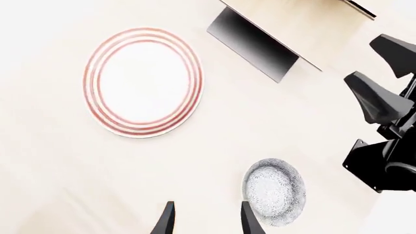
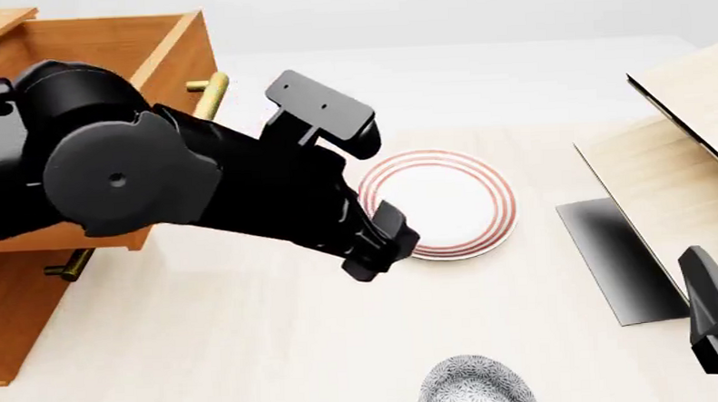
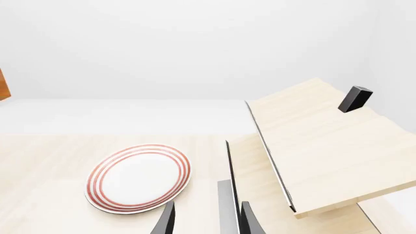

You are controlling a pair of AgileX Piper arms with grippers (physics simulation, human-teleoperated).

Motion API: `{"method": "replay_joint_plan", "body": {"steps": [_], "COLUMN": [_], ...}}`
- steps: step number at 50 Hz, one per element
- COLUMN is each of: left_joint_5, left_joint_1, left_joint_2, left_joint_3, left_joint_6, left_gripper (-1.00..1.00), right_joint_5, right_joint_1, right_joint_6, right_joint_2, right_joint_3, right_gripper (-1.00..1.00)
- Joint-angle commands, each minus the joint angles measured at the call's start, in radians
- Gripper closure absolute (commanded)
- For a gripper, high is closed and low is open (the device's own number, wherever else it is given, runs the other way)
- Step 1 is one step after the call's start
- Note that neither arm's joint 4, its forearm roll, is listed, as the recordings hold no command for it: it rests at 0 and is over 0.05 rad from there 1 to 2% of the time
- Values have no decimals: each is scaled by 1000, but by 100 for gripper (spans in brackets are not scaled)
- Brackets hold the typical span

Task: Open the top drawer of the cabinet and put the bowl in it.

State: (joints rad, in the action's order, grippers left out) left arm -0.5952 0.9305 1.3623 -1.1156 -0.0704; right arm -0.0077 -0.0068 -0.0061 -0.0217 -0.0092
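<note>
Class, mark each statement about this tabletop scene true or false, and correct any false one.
1. The top drawer of the cabinet is pulled out. True.
2. The bowl lies inside the top drawer. False: it sits on the table, near the front edge of the front view.
3. The plate with red rings has nothing on it. True.
4. The left end effector is shut on the bowl. False: its fingers are apart and hold nothing, with the bowl just beside them.
5. The bowl is stacked on the plate. False: the two lie apart on the table.
</note>
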Motion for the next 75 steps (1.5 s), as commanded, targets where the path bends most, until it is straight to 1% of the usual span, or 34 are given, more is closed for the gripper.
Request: {"method": "replay_joint_plan", "body": {"steps": [1, 3, 8, 9, 11, 12, 17, 25, 27, 31, 36, 38, 40, 42, 43, 45, 46, 55, 60, 63, 65, 75], "left_joint_5": [65, 77, 106, 117, 123, 130, 151, 186, 191, 213, 229, 234, 235, 244, 247, 254, 254, 289, 291, 306, 316, 338], "left_joint_1": [37, 48, 52, 69, 62, 78, 76, 116, 121, 114, 128, 107, 105, 120, 107, 108, 99, 132, 130, 144, 137, 160], "left_joint_2": [54, 64, 79, 90, 98, 108, 123, 183, 188, 188, 208, 200, 211, 222, 217, 213, 221, 258, 263, 277, 276, 307], "left_joint_3": [27, 28, 49, 44, 55, 48, 67, 58, 58, 86, 87, 103, 104, 101, 113, 117, 122, 120, 121, 122, 134, 126], "left_joint_6": [-49, -63, -73, -94, -88, -104, -113, -146, -148, -161, -176, -168, -163, -178, -172, -181, -172, -208, -207, -224, -226, -243], "left_gripper": [-100, -100, -100, -100, -100, -100, -100, -100, -100, -100, -100, -100, -100, -100, -100, -100, -100, -100, -100, -100, -100, -100], "right_joint_5": [0, 0, 0, 0, 0, 0, 0, 0, 0, 0, 0, 0, 0, 0, 0, 0, 0, 0, 0, 0, 0, 0], "right_joint_1": [1, 1, 1, 1, 1, 1, 1, 1, 1, 1, 1, 1, 1, 1, 1, 1, 1, 1, 1, 1, 1, 1], "right_joint_6": [1, 1, 1, 2, 2, 1, 1, 1, 1, 1, 2, 1, 2, 1, 1, 1, 1, 1, 2, 1, 1, 1], "right_joint_2": [1, 1, 1, 1, 2, 1, 2, 2, 1, 1, 1, 1, 1, 2, 1, 1, 1, 1, 1, 1, 1, 1], "right_joint_3": [1, 1, 1, 1, 1, 1, 1, 1, 1, 1, 1, 1, 1, 1, 1, 1, 1, 1, 1, 1, 1, 1], "right_gripper": [-100, -100, -100, -100, -100, -100, -100, -100, -100, -100, -100, -100, -100, -100, -100, -100, -100, -100, -100, -100, -100, -100]}}
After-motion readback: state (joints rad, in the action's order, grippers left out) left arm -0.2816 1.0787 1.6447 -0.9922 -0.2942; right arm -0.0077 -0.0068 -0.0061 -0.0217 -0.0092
